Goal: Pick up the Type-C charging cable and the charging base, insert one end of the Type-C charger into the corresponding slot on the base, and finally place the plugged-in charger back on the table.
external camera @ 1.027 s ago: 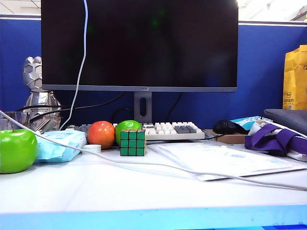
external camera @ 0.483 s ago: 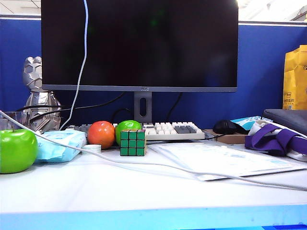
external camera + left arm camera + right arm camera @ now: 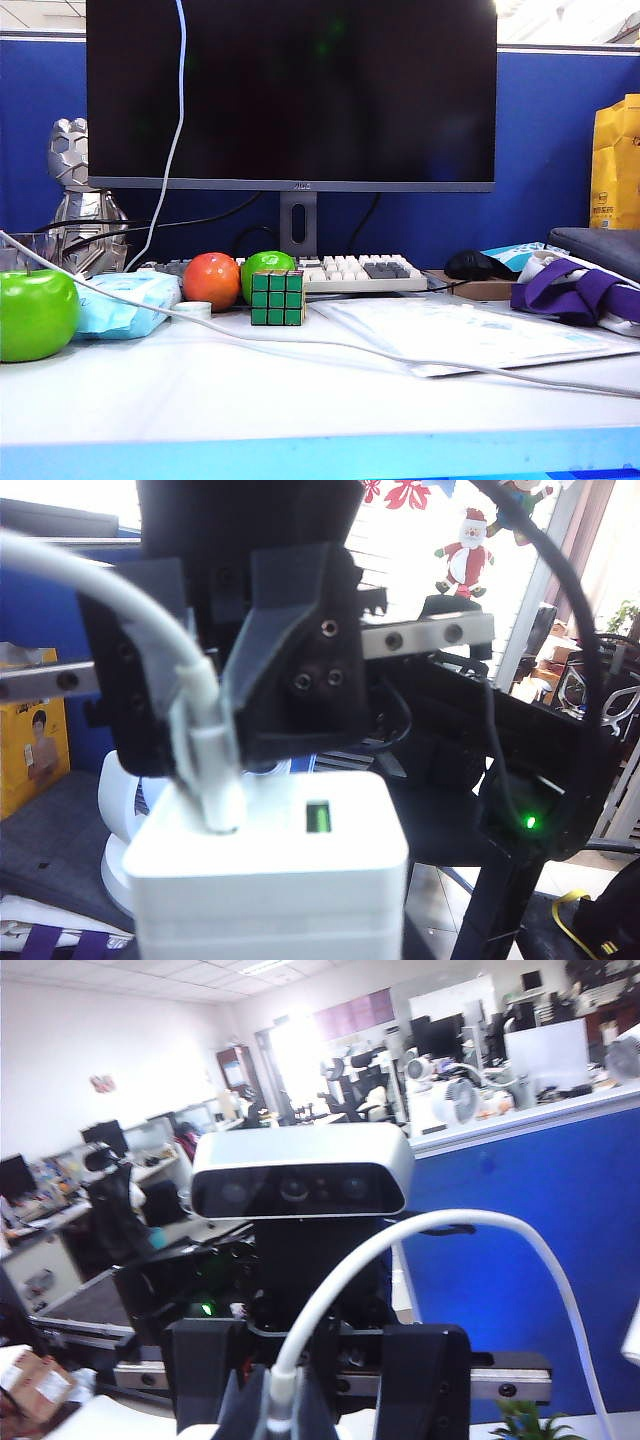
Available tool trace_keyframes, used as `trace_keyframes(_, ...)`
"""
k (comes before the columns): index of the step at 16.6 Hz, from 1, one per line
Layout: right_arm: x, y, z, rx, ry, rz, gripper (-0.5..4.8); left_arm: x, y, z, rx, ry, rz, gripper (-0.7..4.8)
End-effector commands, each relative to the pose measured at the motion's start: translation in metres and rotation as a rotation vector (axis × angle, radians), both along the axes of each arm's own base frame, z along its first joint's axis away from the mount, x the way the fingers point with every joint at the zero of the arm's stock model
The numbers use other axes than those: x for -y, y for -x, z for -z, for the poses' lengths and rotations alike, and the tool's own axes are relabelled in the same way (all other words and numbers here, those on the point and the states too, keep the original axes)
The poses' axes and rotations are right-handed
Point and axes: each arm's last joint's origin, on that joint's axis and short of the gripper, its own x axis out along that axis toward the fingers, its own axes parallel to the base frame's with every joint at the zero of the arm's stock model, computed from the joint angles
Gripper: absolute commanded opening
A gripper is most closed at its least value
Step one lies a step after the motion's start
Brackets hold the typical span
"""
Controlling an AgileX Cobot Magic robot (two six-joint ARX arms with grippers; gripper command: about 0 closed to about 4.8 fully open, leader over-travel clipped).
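The left gripper [image 3: 225,705] is clamping the charging base [image 3: 268,875], its fingers [image 3: 295,670] pressing the block from both sides. The base is a smooth, glossy white block with rounded corners, and one small slot in its upper face is glowing green. The Type-C charging cable [image 3: 205,770] is sitting with its white plug pushed into the other slot, and its rubbery round cord is arching away past the right gripper's fingers.

The right gripper [image 3: 275,1400] is pinching the same cable [image 3: 400,1235] near its end, the dark matte jaws squeezed tight on the white strain relief, while the cord is looping up and over in a smooth bow in front of a silver-grey camera housing.

Neither gripper is showing in the exterior view. There the cable [image 3: 330,345] is trailing as a thin white line across the table [image 3: 300,400], a flat pale surface with a light blue front edge, and another run of it is hanging down in front of the black monitor [image 3: 290,90]. Behind the cord are standing a green-faced Rubik's cube [image 3: 277,297], a shiny green apple [image 3: 37,313], a rounded orange-red fruit [image 3: 211,281] and a second green apple [image 3: 262,267], with a pale keyboard [image 3: 350,271] further back.
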Motion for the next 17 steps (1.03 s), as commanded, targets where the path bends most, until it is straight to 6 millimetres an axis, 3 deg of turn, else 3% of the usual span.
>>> trace_keyframes(1, -0.002, 0.002, 0.008, 0.001, 0.04, -0.048, -0.06, -0.005, 0.006, -0.018, 0.141, 0.098, -0.068, -0.07)
trace_keyframes(7, 0.0, 0.004, 0.02, 0.057, 0.078, -0.01, -0.06, -0.006, 0.008, -0.023, 0.19, 0.131, -0.085, -0.07)
trace_keyframes(17, 0.001, 0.006, 0.024, -0.005, 0.112, -0.043, -0.05, -0.01, 0.014, -0.031, 0.256, 0.178, -0.099, -0.07)
